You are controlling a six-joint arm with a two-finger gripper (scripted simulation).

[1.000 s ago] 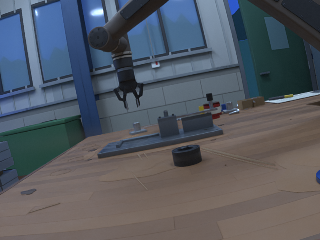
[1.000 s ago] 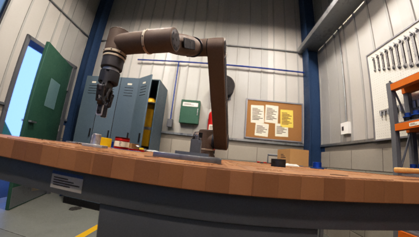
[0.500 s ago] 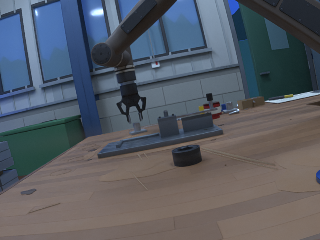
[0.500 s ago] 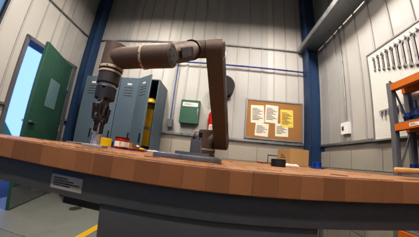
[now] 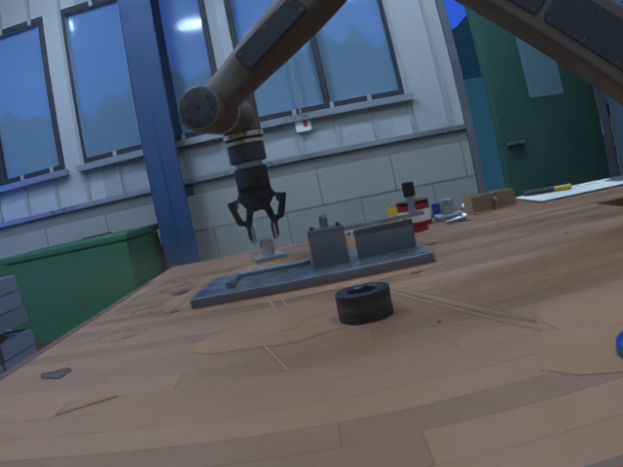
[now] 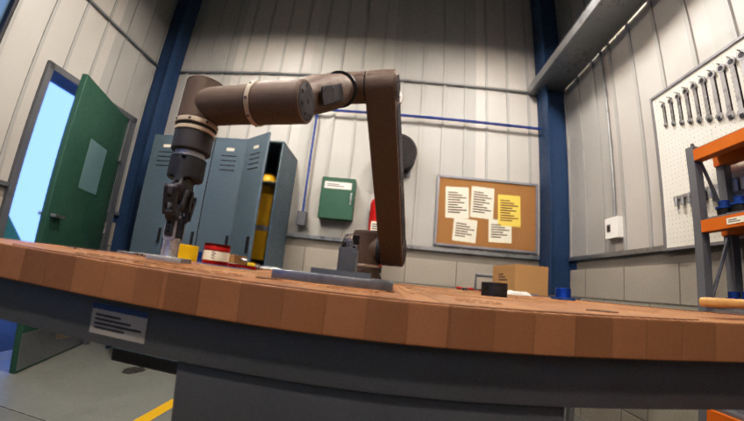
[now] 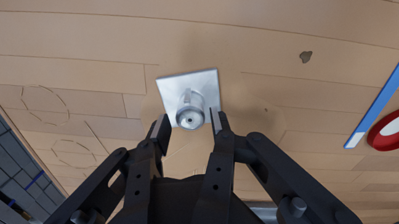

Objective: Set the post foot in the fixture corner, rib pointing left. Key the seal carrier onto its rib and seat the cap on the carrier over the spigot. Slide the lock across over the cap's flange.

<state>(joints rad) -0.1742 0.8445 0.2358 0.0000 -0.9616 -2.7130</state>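
Observation:
My gripper (image 5: pixel 261 232) (image 7: pixel 188 123) hangs open and empty just above the post foot (image 5: pixel 267 250) (image 7: pixel 190 101), a silver square plate with an upright spigot that stands on the bench behind the fixture's left end. A short rib runs along the spigot's far side in the wrist camera. The grey fixture (image 5: pixel 312 269) lies mid-bench with an L-shaped stop at its left and a block with a pin (image 5: pixel 328 245) in the middle. A grey sliding lock (image 5: pixel 385 237) sits to the block's right. A black ring (image 5: pixel 364 302) lies in front of the fixture.
The green bin (image 5: pixel 75 276) stands off the bench's left edge. A red and white roll (image 5: pixel 415 211), a yellow block, a bolt and a cardboard box (image 5: pixel 489 199) crowd the far side behind the fixture. Thin lines in the bench top run right of the ring.

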